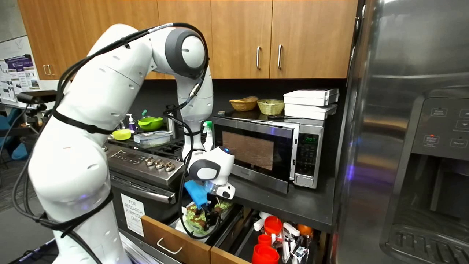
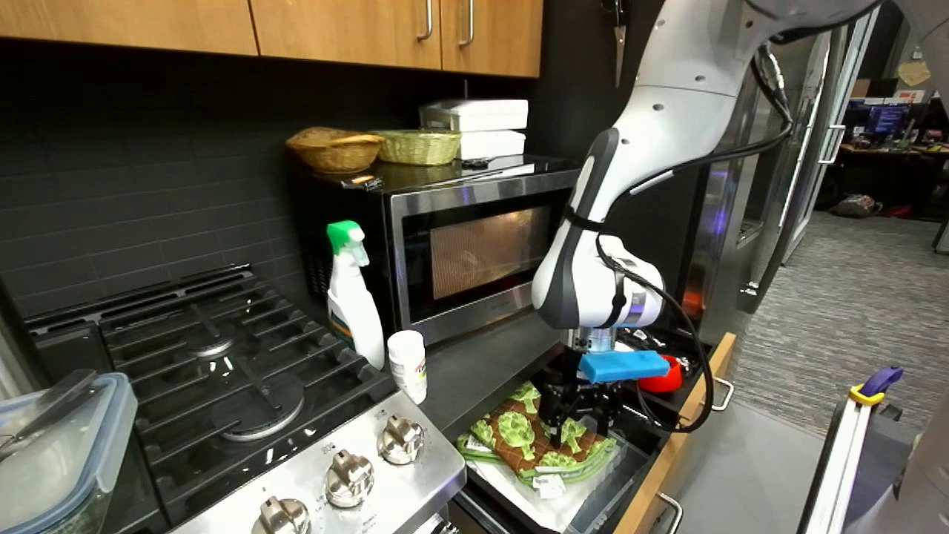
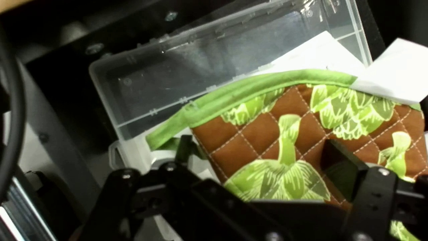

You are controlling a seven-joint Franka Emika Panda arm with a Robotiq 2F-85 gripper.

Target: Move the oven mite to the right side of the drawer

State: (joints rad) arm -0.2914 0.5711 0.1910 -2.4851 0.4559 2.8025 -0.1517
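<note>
1. While the gripper [image 3: 259,154] stands over the oven mitt [image 3: 307,140], jaws spread wide and gripping nothing, the step in hand appears to be the grasp.
2. The next move presumably calls for pinching the oven mitt and carrying it rightward.
3. Appearance: brown quilting, green artichoke print, green edging; lying in the pulled-out drawer [image 1: 194,251].

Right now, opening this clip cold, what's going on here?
The robot's gripper is low over a quilted brown-and-green oven mitt lying in an open drawer. Its jaws stand open, and no grip on the mitt shows; whether they touch it, I can't tell. A clear plastic box sits in the same drawer. The gripper may be about to grasp the mitt.
</note>
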